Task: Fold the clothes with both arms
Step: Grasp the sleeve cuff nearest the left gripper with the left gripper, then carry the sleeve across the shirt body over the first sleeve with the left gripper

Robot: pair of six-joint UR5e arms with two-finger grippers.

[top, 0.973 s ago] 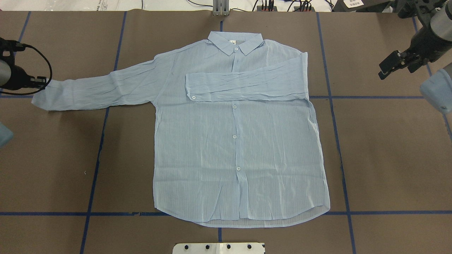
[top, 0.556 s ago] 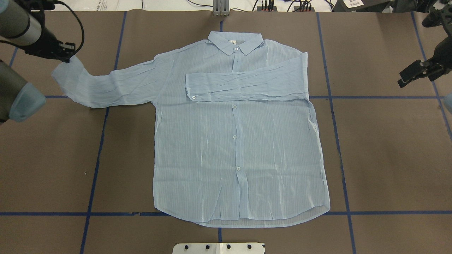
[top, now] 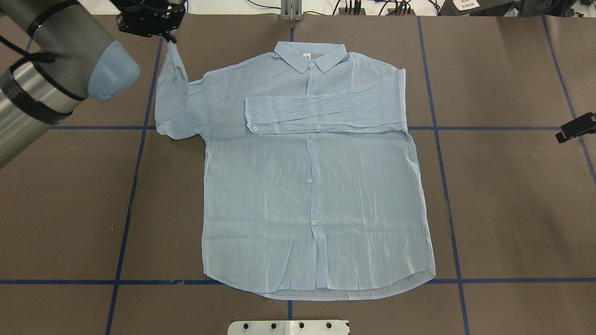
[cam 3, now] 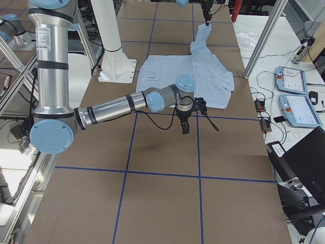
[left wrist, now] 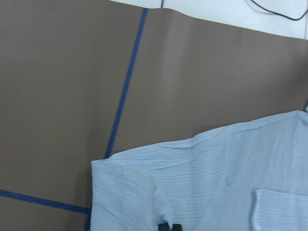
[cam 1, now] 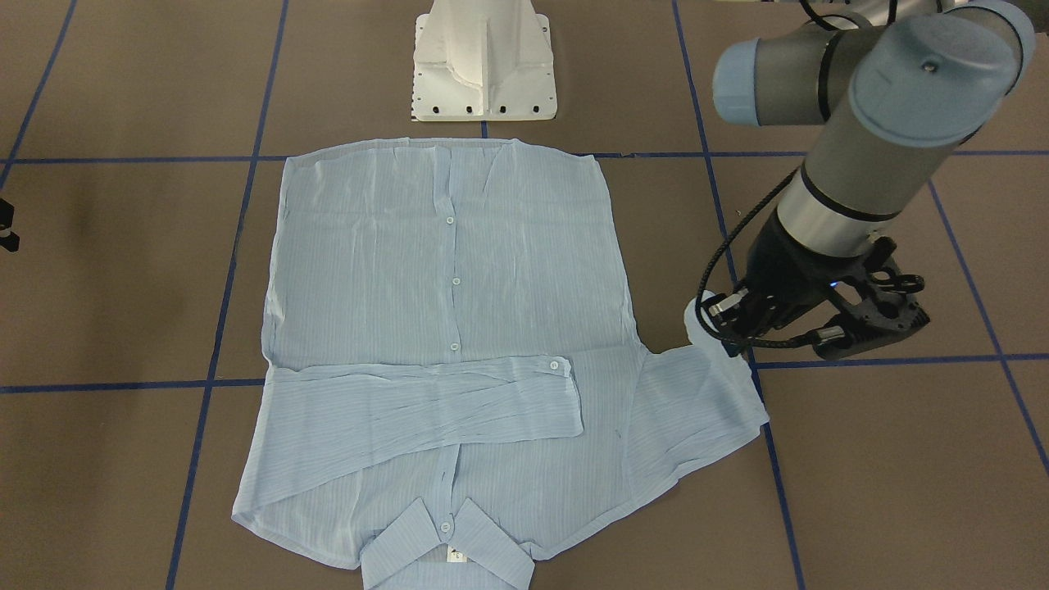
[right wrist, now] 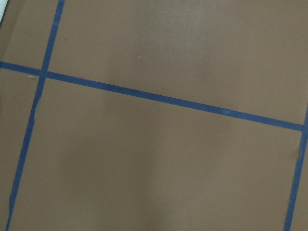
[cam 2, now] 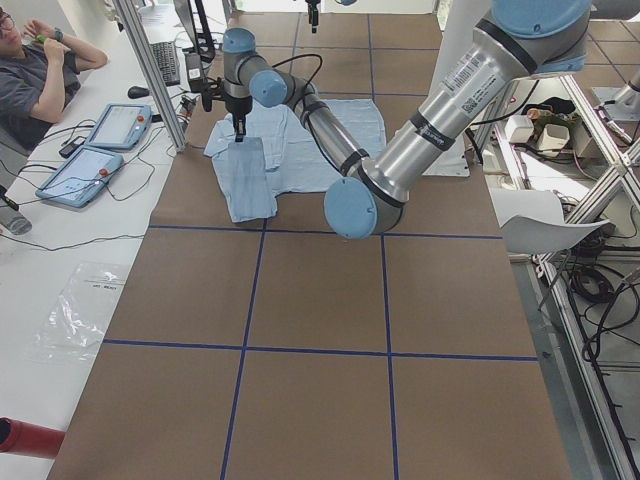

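The clothes are one light-blue striped shirt point(top: 316, 195) point(cam 1: 442, 270) lying flat, buttons up, its collar point(top: 309, 56) at the far side. One sleeve point(top: 326, 114) is folded across the chest. My left gripper point(top: 170, 38) point(cam 1: 725, 332) is shut on the other sleeve's cuff and holds it raised, so that sleeve point(top: 174, 93) hangs doubled beside the shoulder. In the left wrist view its fingertips point(left wrist: 168, 226) meet on the cloth. My right gripper point(top: 575, 128) point(cam 3: 184, 124) hovers off the shirt over the open table to its right, open and holding nothing; its wrist view shows only table.
The brown table cover point(top: 503, 209) carries a grid of blue tape lines point(top: 447, 186). The white pedestal base point(cam 1: 483, 65) stands by the shirt's hem. A person point(cam 2: 35, 70) sits at a side bench with control tablets point(cam 2: 95, 150).
My left gripper has lifted the cuff off the table and carried it far and inward toward the shirt's shoulder. My right gripper has drawn back toward the right edge.
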